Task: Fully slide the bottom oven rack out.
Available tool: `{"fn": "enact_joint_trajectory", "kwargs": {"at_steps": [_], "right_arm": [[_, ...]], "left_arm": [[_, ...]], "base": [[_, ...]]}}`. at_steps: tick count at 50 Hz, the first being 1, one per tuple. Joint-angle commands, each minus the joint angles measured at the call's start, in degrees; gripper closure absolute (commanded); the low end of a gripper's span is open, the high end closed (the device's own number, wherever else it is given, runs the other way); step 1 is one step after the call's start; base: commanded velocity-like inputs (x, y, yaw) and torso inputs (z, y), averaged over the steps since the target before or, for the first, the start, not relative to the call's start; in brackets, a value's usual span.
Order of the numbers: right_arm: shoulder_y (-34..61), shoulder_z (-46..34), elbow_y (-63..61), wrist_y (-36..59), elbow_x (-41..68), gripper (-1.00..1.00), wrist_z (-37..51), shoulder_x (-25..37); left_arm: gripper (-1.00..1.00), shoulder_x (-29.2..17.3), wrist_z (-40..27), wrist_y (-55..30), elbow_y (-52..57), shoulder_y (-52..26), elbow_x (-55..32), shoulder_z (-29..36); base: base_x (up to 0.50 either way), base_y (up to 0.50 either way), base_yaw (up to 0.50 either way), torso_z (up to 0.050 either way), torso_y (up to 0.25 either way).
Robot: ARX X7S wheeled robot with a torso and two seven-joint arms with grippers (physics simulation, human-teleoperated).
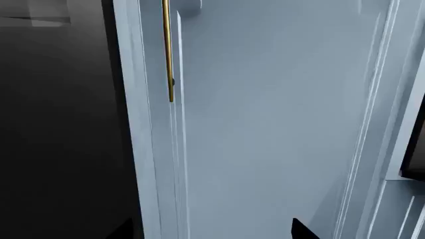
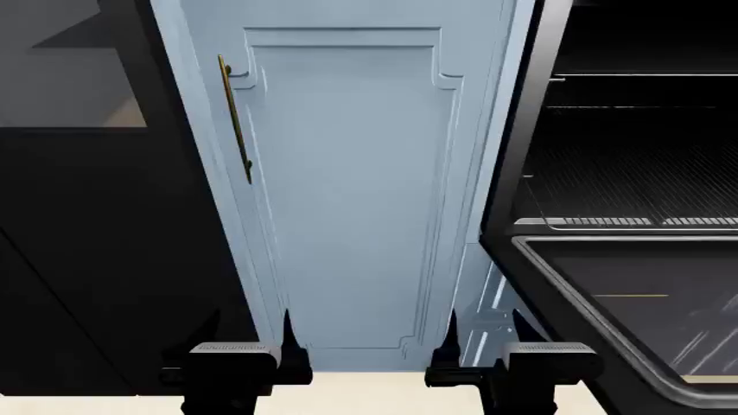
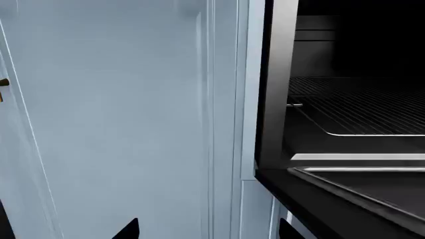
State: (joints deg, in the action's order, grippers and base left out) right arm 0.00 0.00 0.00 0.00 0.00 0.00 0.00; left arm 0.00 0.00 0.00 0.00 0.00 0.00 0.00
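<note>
The oven (image 2: 524, 130) stands at the right with its dark glass door (image 2: 645, 303) dropped open. The bottom oven rack (image 2: 634, 186), a flat grey wire grid, lies inside the black cavity with its front edge just behind the door. It also shows in the right wrist view (image 3: 359, 112). My left gripper (image 2: 249, 333) and right gripper (image 2: 489, 333) are low in front of the pale blue cabinet door, left of the oven. Both are open and empty, as seen in the left wrist view (image 1: 212, 229) and right wrist view (image 3: 207, 229).
A pale blue panelled cabinet door (image 2: 346, 190) with a brass handle (image 2: 234, 117) fills the middle. A black appliance (image 2: 81, 225) stands at the left. A second wire rack (image 2: 645, 78) shows as a thin line higher in the oven.
</note>
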Motion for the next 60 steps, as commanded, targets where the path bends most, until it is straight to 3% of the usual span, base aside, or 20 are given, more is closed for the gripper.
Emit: {"fn": "enact_joint_trajectory", "kwargs": {"at_steps": [1,12,41,47,52,60], "right_arm": [[0.02,-1.26,0.29,-0.20,0.22,-1.00,1.54,0.90],[-0.61,-4.78,0.94,-3.16,-2.77,-1.00,5.90,2.86],[-0.67,-7.29,0.29,-3.27,-0.19,-1.00,8.11,5.17],[-0.03,-6.49,-4.38,4.89,2.74,-1.00,8.23,5.47],[-1.79,-4.78,-20.10,19.41,6.86,-1.00,8.67,6.68],[0.71,-1.52,-43.32,40.41,12.12,-1.00,10.60,9.42]], "left_arm": [[-1.00,-0.89,-1.09,0.17,-0.12,-0.06,-0.94,1.02],[-1.00,-2.54,-3.69,2.02,0.04,0.35,-3.39,2.60],[-1.00,-4.67,-5.93,0.93,-0.45,-0.41,-7.12,4.93],[-1.00,-5.90,-5.02,-9.45,5.65,-0.81,-12.94,4.36],[-1.00,-7.38,-10.13,-26.30,22.57,-0.55,-18.07,2.67],[-1.00,-10.24,-17.84,-52.01,41.00,-4.79,-27.02,-1.67]], "base": [[0.00,0.00,0.00,0.000,0.000],[-0.02,0.00,0.00,0.000,0.000],[-0.46,0.00,0.00,0.000,0.000],[0.00,0.00,0.00,0.000,0.000],[0.00,0.00,0.00,0.000,0.000],[0.00,0.00,0.00,0.000,0.000]]}}
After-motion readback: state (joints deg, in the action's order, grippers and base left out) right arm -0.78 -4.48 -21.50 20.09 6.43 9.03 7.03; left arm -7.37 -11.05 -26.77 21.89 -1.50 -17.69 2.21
